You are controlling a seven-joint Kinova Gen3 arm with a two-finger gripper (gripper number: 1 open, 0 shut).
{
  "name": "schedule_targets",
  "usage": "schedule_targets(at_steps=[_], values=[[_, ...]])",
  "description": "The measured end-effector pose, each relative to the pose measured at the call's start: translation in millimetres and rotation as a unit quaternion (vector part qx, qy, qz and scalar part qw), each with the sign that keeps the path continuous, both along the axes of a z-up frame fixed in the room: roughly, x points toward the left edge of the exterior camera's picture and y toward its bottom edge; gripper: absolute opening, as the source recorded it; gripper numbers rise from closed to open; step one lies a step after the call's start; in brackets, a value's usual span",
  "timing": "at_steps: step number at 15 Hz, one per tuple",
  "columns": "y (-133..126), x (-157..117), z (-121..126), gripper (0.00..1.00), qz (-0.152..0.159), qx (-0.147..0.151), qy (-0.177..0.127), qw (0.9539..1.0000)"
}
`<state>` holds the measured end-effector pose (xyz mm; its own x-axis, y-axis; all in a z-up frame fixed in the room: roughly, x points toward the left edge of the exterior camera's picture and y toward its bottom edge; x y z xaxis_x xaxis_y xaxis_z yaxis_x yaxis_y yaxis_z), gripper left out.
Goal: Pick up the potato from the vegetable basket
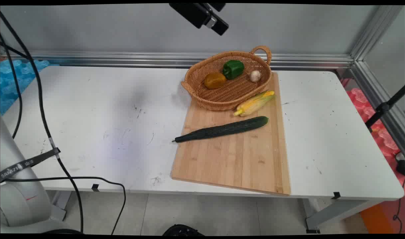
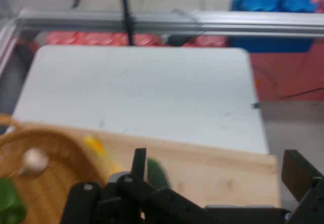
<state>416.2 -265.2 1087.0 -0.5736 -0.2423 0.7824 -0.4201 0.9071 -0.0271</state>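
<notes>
Fingers [image 2: 139,161] spread wide in the hand view, one left of centre and the other at the right edge, with nothing between them and nothing touched. Gripper [image 1: 210,21] raised high at the top edge of the main view, well above the bench [image 1: 106,116], roughly over the space just left of the basket [image 1: 222,99] and tilted down toward the far right. Looking from that height across the cutting board [image 1: 235,159] and the bare right end of the bench. No contact with any object, so nothing judged as picked up at this moment. Lying slantwise across the middle of the board: a long dark cucumber [image 1: 222,129], thin end pointing off the board's left edge. Just beyond it, near the basket's front wall and apart from the cucumber: a corn cob [image 1: 254,103] in its husk. Sitting on the board's far end, partly overhanging to the left: the wicker basket, handle toward the wall. Inside it: a green pepper [image 1: 233,68] at the back, an orange-brown pepper [image 1: 215,80] to its left, and a small whitish round thing [image 1: 255,76] on the right, kind not clear. Nearest to the gripper, judged from both views: the basket and its contents, though well below.
</notes>
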Motion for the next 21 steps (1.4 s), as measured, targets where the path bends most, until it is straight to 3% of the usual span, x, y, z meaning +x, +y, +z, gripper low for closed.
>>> schedule_targets(at_steps=[3, 6, 11, 16, 21], values=[[-11, 9, -8, 1.00, 0.046, 0.002, -0.030, 0.9985], [-26, 19, -20, 1.00, 0.092, 0.006, -0.064, 0.9936], [-58, 32, -55, 1.00, 0.171, 0.018, -0.133, 0.9761], [-95, 26, -100, 1.00, 0.211, 0.028, -0.171, 0.9620], [-139, 9, -153, 1.00, 0.221, 0.038, -0.196, 0.9547]])
